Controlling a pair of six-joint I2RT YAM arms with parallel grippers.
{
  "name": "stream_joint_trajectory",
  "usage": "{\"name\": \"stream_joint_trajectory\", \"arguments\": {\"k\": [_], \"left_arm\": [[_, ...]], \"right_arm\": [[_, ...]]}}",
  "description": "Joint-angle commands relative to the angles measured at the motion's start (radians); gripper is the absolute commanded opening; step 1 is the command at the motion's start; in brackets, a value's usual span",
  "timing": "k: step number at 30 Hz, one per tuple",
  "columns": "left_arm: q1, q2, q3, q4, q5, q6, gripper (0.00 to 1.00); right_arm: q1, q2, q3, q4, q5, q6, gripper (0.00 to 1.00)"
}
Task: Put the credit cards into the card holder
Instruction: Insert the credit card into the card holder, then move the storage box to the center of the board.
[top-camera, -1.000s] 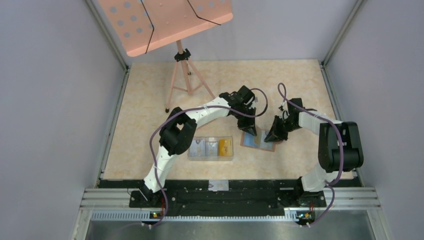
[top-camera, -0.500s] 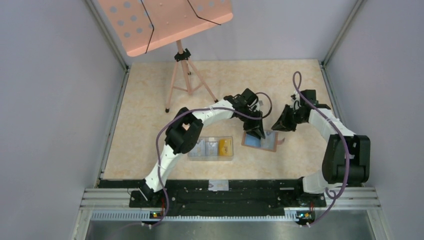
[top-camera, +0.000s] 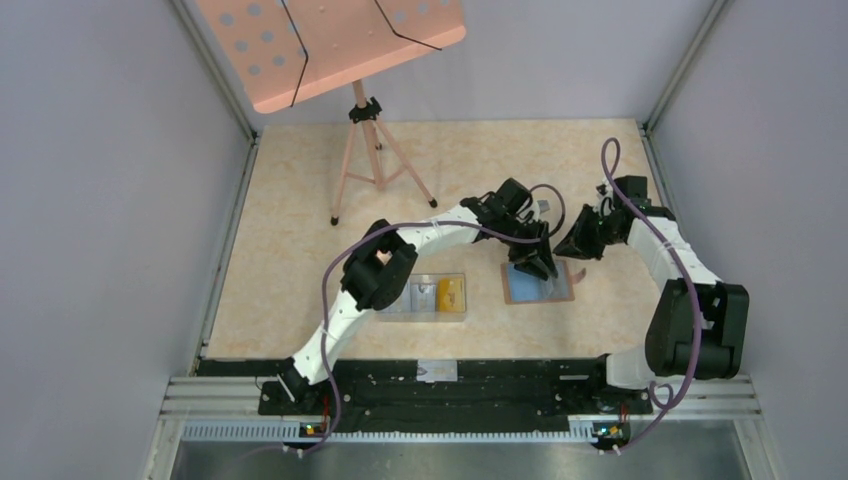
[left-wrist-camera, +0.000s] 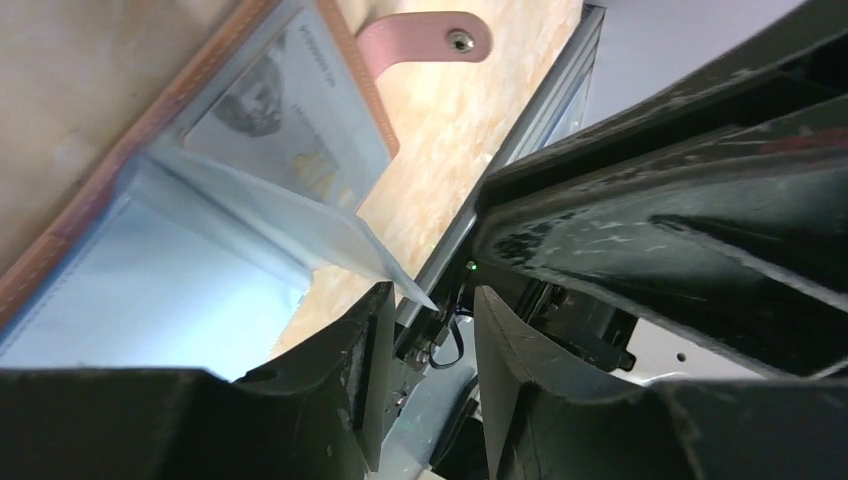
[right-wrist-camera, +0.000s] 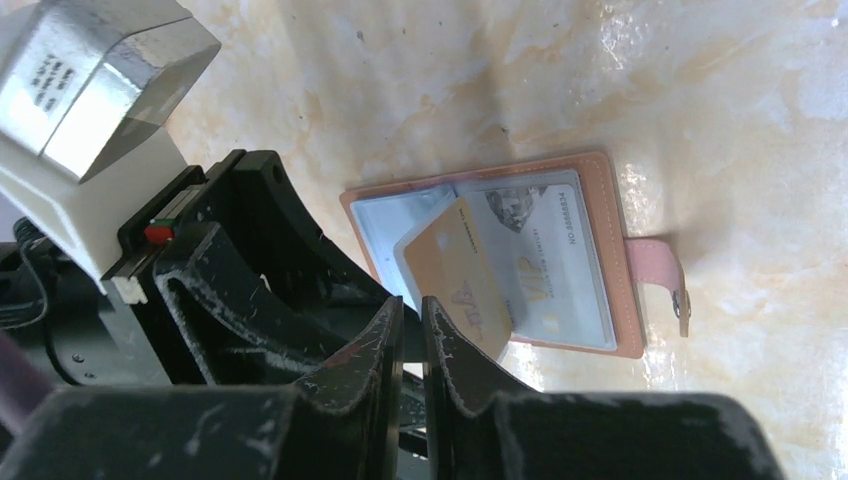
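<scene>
Over card holder (top-camera: 545, 290), at its 12 o'clock edge: my left gripper (left-wrist-camera: 432, 310), shut a second ago, now has jaws about a third open and grips nothing. Clear sleeve (left-wrist-camera: 290, 228) tip is loose just beside them. Holder has slid toward 3 o'clock. My right gripper (right-wrist-camera: 412, 310), backed off to 2 o'clock, is shut and holds no card. Reaching to the card tray with my left gripper comes next, I judge.

Beige marbled table (top-camera: 300, 260) in view, walled on three sides. Right of centre the card holder (top-camera: 552, 292) lies open flat on it, clear pockets facing up, pink-brown edging all round. Its strap (right-wrist-camera: 660, 272) with the metal snap lies out flat on the tabletop beside it. To the left, near the front edge, a clear divided tray (top-camera: 428, 316) sits well apart from the holder. At the far left, a pink music stand's tripod (top-camera: 372, 150) stands on the table.
</scene>
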Motion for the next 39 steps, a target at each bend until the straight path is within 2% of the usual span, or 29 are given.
{"name": "stream_joint_trajectory", "arguments": {"k": [1,9,14,17,20,24,27,34,39], "left_arm": [[-0.003,0.004,0.075,0.077,0.032,-0.017,0.41],[-0.005,0.006,0.076,0.106,0.052,-0.018,0.42],[-0.002,-0.027,0.079,0.064,0.013,0.047,0.43],[0.004,-0.08,0.075,-0.056,-0.087,0.14,0.44],[0.012,-0.185,0.024,-0.192,-0.245,0.261,0.47],[0.03,-0.398,-0.191,-0.225,-0.441,0.325,0.54],[0.046,-0.584,-0.394,-0.197,-0.499,0.296,0.55],[0.058,-0.952,-0.9,-0.059,-0.439,0.083,0.55],[0.06,-1.219,-1.186,-0.02,-0.406,-0.083,0.55]], "right_arm": [[-0.001,-0.047,0.043,-0.022,0.025,-0.012,0.13],[-0.001,-0.073,0.063,-0.05,0.056,-0.027,0.13],[-0.001,-0.068,0.061,-0.068,0.034,-0.048,0.16],[0.006,-0.069,0.04,-0.077,-0.001,-0.054,0.17],[0.04,-0.067,0.008,-0.077,-0.016,-0.051,0.2],[0.147,-0.063,-0.029,-0.071,-0.023,-0.023,0.24],[0.222,-0.069,-0.06,-0.059,-0.047,0.009,0.26],[0.329,-0.117,-0.148,-0.056,-0.196,0.11,0.31],[0.383,-0.223,-0.25,-0.009,-0.318,0.284,0.4]]}}
